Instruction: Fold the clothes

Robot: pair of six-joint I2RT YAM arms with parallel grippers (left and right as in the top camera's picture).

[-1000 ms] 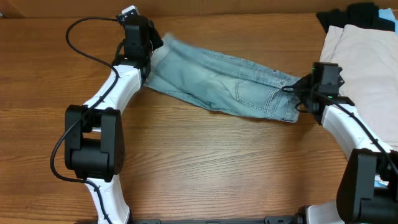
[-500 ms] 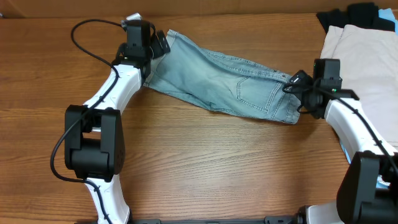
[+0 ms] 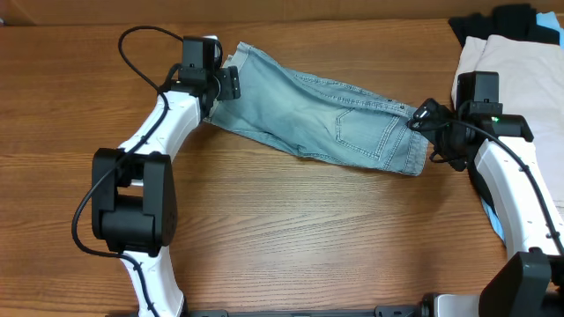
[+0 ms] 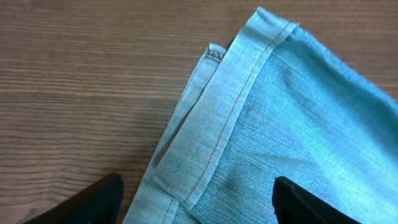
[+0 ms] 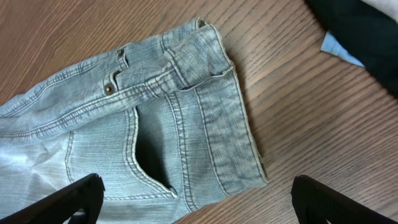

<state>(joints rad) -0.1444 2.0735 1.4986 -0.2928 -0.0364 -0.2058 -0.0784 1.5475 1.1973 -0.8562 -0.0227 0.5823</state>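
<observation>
The clothes, faded light-blue denim shorts (image 3: 326, 114), lie flat on the wooden table, folded lengthwise, running from upper left to the right. My left gripper (image 3: 229, 79) hovers open over the hemmed leg end (image 4: 249, 106); its dark fingertips (image 4: 93, 202) straddle the cloth without gripping it. At the waistband end (image 5: 186, 56), my right gripper (image 3: 426, 134) stands wide open above a pocket (image 5: 149, 155). One of its fingers (image 5: 74, 199) is over denim, the other over bare wood. A metal rivet (image 5: 111, 89) shows near the waistband.
A beige garment (image 3: 520, 79) lies at the table's right edge, close behind my right arm. A black garment (image 3: 502, 22) sits at the far right corner, with a sky-blue piece (image 5: 341, 50) beside it. Bare wood (image 3: 308, 238) spreads in front of the shorts.
Both grippers have opened and let go of the shorts. The left one has shifted a little lower over the hem. The right one has risen.
</observation>
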